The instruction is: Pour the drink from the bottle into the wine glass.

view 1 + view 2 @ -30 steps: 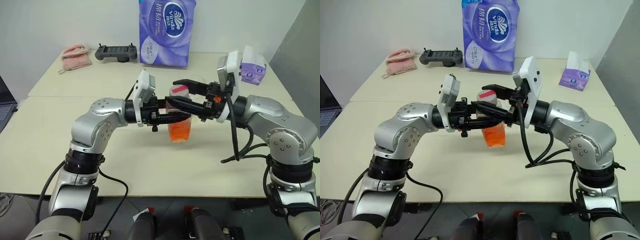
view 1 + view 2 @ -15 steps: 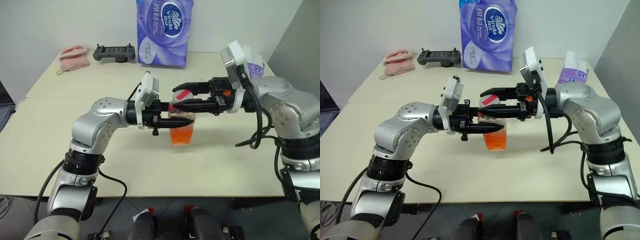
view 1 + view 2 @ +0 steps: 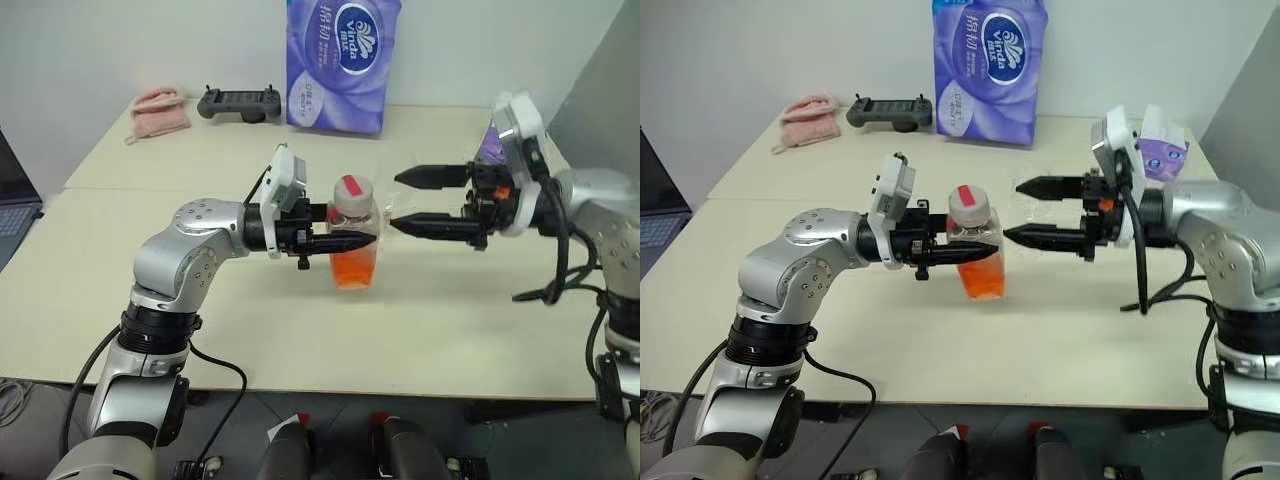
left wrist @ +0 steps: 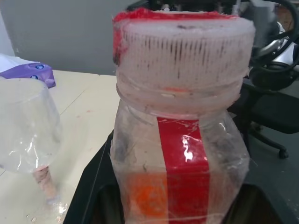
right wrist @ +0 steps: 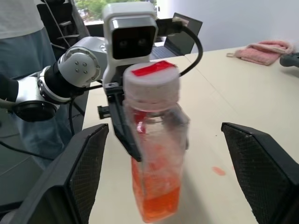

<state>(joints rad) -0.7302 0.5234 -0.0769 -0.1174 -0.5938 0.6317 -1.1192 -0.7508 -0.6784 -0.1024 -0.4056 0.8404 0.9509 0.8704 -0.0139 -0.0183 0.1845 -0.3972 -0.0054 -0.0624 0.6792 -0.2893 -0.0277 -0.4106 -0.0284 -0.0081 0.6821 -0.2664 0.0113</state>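
Centre-left of the frame: our left gripper (image 3: pixel 345 240), fingers clamped on the bottle (image 3: pixel 354 232) just under its white cap (image 3: pixel 352 192). The bottle stands upright, long axis vertical, cap up, drink (image 3: pixel 355 267) filling its lower half. We judge it light, thin-walled and slick; best held at the squarish body, gently. Centre-right: the wine glass (image 4: pixel 29 128) stands just behind the bottle, fragile, top-heavy. Right of the frame: our right gripper (image 3: pixel 412 202), fingers spread wide, empty, pointing at the bottle.
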